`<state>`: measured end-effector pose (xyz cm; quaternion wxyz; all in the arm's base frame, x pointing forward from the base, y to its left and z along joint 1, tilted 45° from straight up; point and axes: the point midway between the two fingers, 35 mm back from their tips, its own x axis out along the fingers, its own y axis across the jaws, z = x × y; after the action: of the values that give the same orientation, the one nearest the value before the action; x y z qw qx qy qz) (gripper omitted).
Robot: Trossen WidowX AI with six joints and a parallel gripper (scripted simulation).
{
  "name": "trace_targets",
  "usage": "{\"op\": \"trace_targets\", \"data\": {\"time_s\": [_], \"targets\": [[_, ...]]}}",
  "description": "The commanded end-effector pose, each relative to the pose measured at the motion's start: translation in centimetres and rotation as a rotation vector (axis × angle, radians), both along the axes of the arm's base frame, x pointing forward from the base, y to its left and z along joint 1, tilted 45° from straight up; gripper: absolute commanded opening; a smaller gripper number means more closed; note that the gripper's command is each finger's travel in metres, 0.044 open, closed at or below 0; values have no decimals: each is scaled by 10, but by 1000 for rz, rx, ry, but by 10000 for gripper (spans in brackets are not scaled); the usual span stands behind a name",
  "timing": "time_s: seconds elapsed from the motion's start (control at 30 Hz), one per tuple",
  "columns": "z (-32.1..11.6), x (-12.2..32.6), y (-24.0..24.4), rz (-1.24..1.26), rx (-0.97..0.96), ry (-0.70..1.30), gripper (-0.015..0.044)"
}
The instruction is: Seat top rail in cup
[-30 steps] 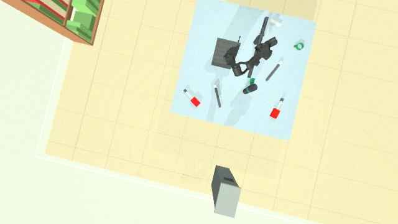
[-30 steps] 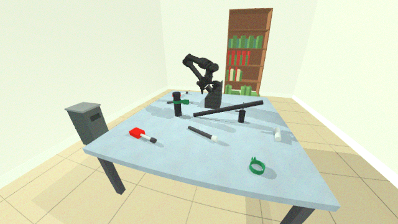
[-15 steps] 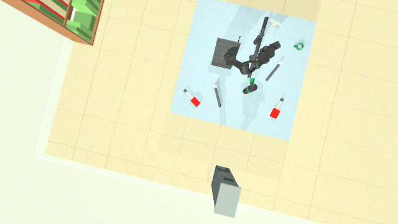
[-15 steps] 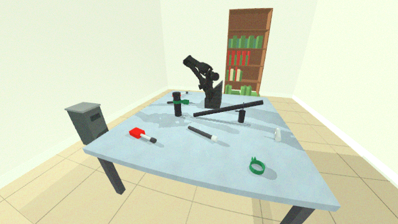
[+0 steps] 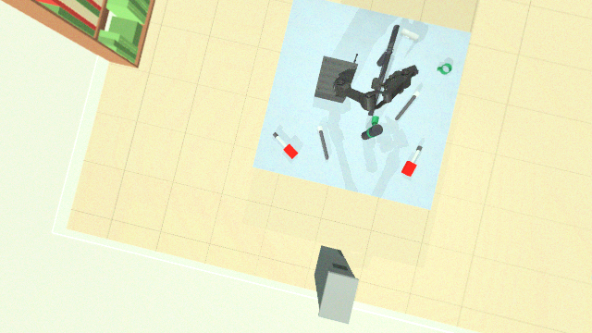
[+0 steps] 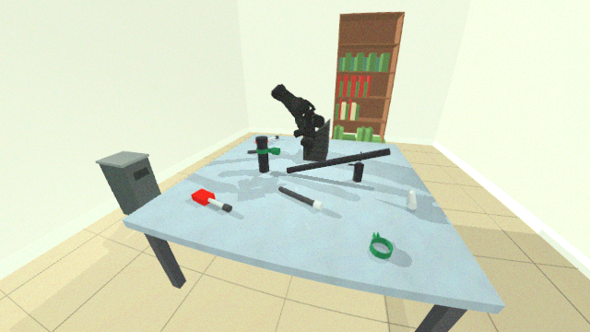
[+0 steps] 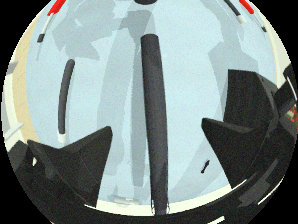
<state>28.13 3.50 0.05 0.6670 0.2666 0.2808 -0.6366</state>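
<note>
Green open ring [image 5: 450,68] [image 6: 382,254], two small tabs, lying at the near side of a pale blue table [image 5: 287,102] [image 6: 300,249]. Two red-ended tools [image 5: 409,168] [image 6: 203,196], white shafts, dark tips. One white cylinder [image 5: 410,35] [image 6: 411,199], to the right. Two dark rods [image 5: 406,107] [image 6: 297,196] [image 7: 65,95], white-tipped. One short black post [image 5: 383,58] [image 6: 358,172], upright. One long black rail [image 5: 392,42] [image 6: 338,161] [image 7: 154,100], slanting over the short post, its lower end just beside the green cup [image 5: 375,120] [image 6: 275,150] but unseated. One big black post [image 5: 374,131] [image 6: 263,161], upright, the cup hanging from a green band [image 6: 262,151] high on it. One gripper [image 7: 157,127], fingers spread wide, nothing held; contact with the rail cannot be judged. Grey bin [image 5: 339,298] [image 6: 134,180], on the floor. Brown bookcase [image 5: 125,62] [image 6: 391,78], at the far wall.
</note>
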Motion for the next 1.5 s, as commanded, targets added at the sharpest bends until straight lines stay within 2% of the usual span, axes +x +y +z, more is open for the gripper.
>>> {"op": "trace_targets", "data": {"time_s": [0.0,1.47], "targets": [[-15,0,-15,-10,-1,1,440],[-68,2,-68,-10,-4,2,440]]}}
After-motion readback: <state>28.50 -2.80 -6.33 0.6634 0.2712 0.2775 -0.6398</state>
